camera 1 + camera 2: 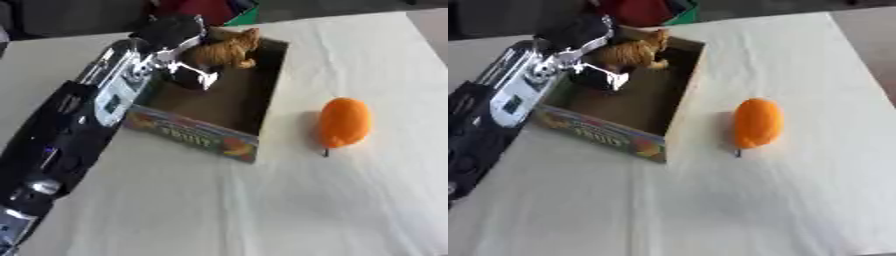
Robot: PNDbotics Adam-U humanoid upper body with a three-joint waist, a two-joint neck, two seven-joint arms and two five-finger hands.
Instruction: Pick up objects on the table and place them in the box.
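Observation:
A brown cardboard box [262, 107] with a colourful printed front stands on the white table. My left arm reaches in from the lower left, and my left hand [179, 35] hovers over the box's far left corner. Its fingers curl round a small orange-brown toy animal [226, 50], held over the inside of the box. An orange fruit-shaped object [344, 122] with a short dark stem lies on the table to the right of the box, apart from it. My right hand does not show in either view.
The table [262, 210] is covered in a white cloth. Red and green things [219, 10] lie beyond its far edge, behind the box.

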